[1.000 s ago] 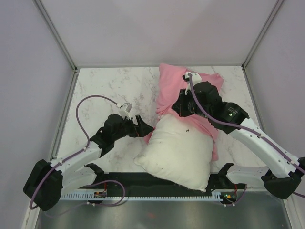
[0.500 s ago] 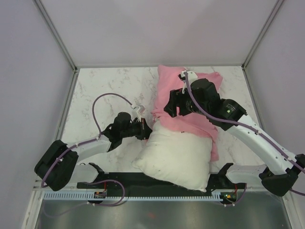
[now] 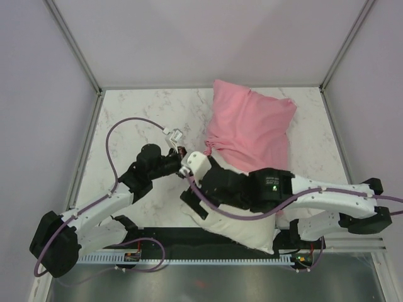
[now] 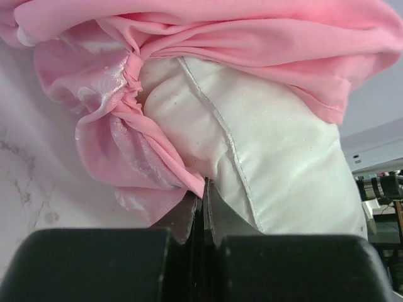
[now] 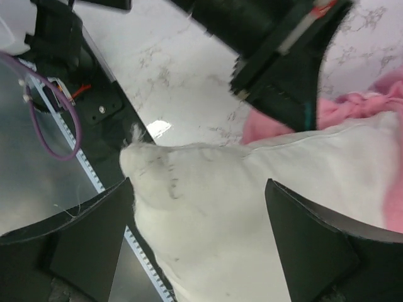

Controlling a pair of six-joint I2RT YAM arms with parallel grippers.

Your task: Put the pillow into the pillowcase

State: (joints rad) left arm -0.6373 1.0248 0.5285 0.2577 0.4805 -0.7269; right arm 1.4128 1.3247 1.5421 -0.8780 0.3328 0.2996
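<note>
The pink satin pillowcase [image 3: 252, 126] covers the far part of the white pillow [image 3: 242, 229], whose near end sticks out toward the arm bases. My left gripper [image 3: 181, 154] is shut at the case's bunched left hem. In the left wrist view its jaws [image 4: 203, 189] pinch the tip of the pink pillowcase [image 4: 126, 145] right beside the pillow [image 4: 283, 170]. My right gripper [image 3: 192, 202] lies across the pillow's near left part. It is open [image 5: 198, 220], its fingers [image 5: 94, 233] straddling the pillow's corner [image 5: 208, 201] without touching it.
The marble table [image 3: 138, 113] is fenced by pale walls at the back and both sides. A slotted metal rail [image 3: 208, 257] runs along the near edge by the arm bases. A purple cable [image 3: 119, 135] loops over the left arm.
My right gripper let go of the pillowcase at the back, opened, and swung to the pillow's near left corner. My left gripper moved in and shut on the pillowcase hem. The case lies fuller over the pillow.
</note>
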